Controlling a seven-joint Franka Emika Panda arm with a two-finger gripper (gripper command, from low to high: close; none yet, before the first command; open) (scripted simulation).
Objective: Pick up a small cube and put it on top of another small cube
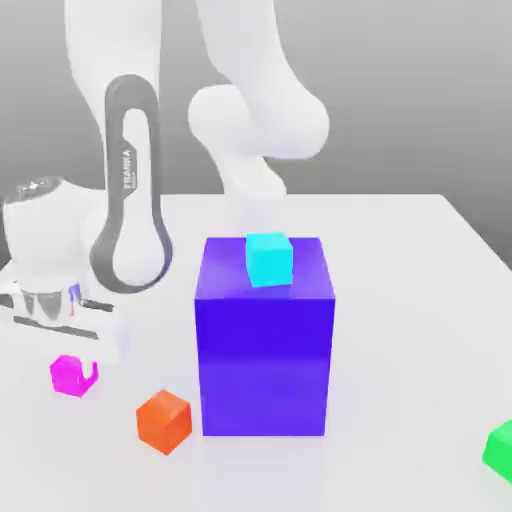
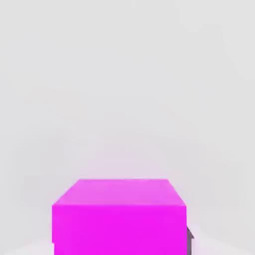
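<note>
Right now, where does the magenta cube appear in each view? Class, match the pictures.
Exterior view: the magenta cube, lower left, beneath the gripper.
Hand view: large, at the picture's edge, fingertip beside it.
Shared landmark: the pale tabletop around the cube.

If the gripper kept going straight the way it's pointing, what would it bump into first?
It points down at the magenta cube, already around it; straight on, the white tabletop would probably come first.

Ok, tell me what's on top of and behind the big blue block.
The cyan cube sits on top of the blue block; whatever is directly behind the block is hidden.
</note>
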